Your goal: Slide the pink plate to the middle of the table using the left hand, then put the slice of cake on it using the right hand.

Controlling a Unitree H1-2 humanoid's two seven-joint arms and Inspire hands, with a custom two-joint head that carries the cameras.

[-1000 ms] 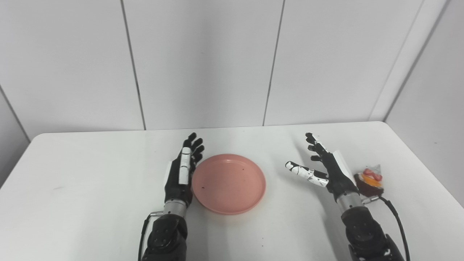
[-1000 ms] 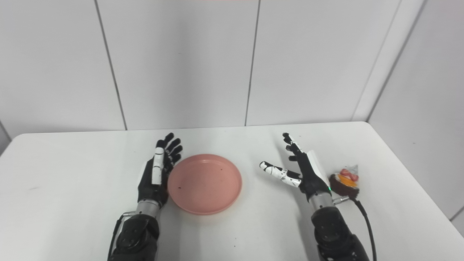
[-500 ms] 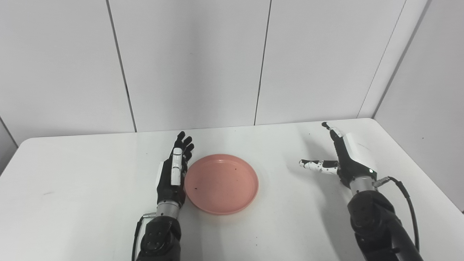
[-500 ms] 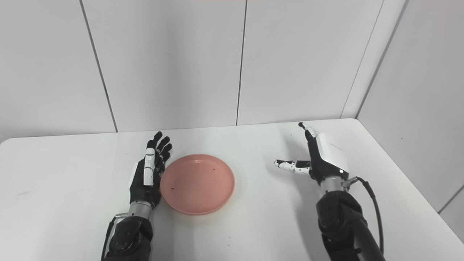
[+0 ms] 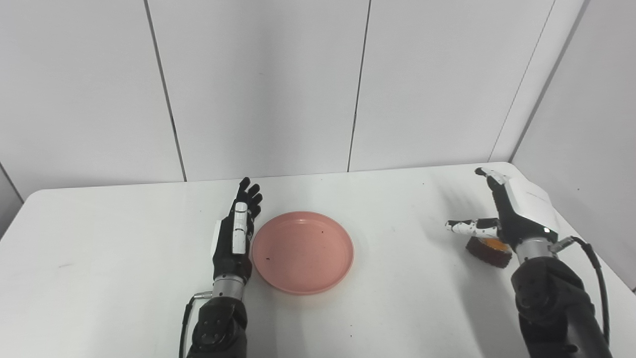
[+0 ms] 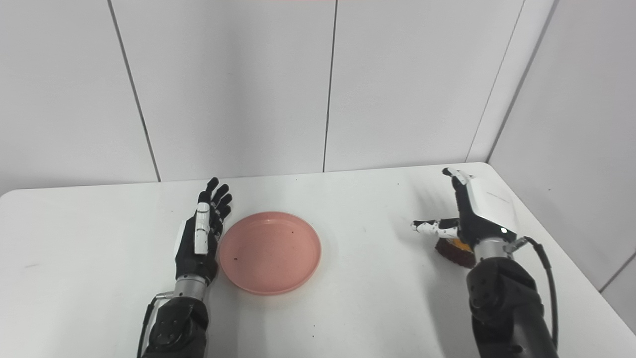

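While the white table (image 5: 124,258) spreads wide and mostly bare under both arms, the pink plate (image 5: 302,251) sits about at its middle, so the sliding step looks done and the cake step is the one in hand. Flat on edge just beside the plate's left rim stands the left hand (image 5: 233,238), fingers straight and together-ish, holding nothing; whether it actually touches the rim I cannot tell. Well apart from the plate, near the table's right edge, the right hand (image 5: 514,214) hangs above the slice of cake (image 5: 488,247), palm turned inward, fingers extended upward and the thumb stretched out to the left, empty. That is the relation the next move turns on: the cake lies directly below and slightly toward the robot from the palm, partly hidden by the wrist, with only its dark brown side and a bit of orange topping showing. Its long axis cannot be read from either view. The right hand is by far the nearer one, and by my judgement it needs to drop and curl around the slice before carrying it leftward to the plate.
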